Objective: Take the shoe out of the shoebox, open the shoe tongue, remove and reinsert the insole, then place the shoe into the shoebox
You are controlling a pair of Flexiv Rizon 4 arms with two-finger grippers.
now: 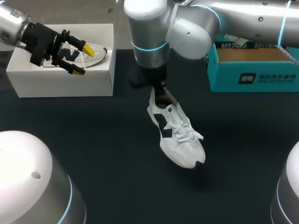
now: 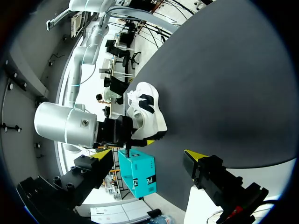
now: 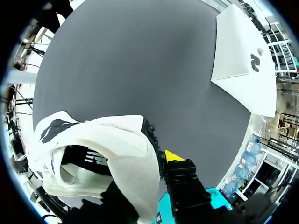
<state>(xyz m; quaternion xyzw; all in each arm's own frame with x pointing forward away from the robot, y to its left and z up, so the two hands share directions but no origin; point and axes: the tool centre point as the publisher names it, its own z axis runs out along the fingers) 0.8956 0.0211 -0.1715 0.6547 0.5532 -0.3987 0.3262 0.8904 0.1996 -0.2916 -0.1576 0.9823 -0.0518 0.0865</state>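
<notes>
Head view: the shoe [image 1: 177,135], white with dark side markings and loose white laces, hangs above the dark table [image 1: 93,140] near the middle, toe toward the near right and heel toward the far edge, well apart from both boxes. The right arm [image 1: 233,18] comes in from the far right and reaches past the middle, so that the right gripper [image 1: 160,92] stands at the heel. In the right wrist view the heel wall sits between its fingers: one yellow-tipped finger [image 3: 174,157] lies against the outside of the heel, while the other is covered by the shoe, so the grip reads as a narrow clamp on the heel. The heel is lifted off the table. The teal box [image 1: 254,77] stands open at the far right, its brown inside showing, with no shoe in it. At the far left stands a white box [image 1: 60,84], and the left gripper [image 1: 81,59] hangs just above it, fingers spread wide and holding nothing. A second shoe [image 1: 96,51] lies at the top of the white box beneath that gripper; whether it rests on a lid or inside the box cannot be told. In the left wrist view the first shoe appears well ahead of the open fingers, across the table, with the right arm at its heel and the teal box beyond it.
</notes>
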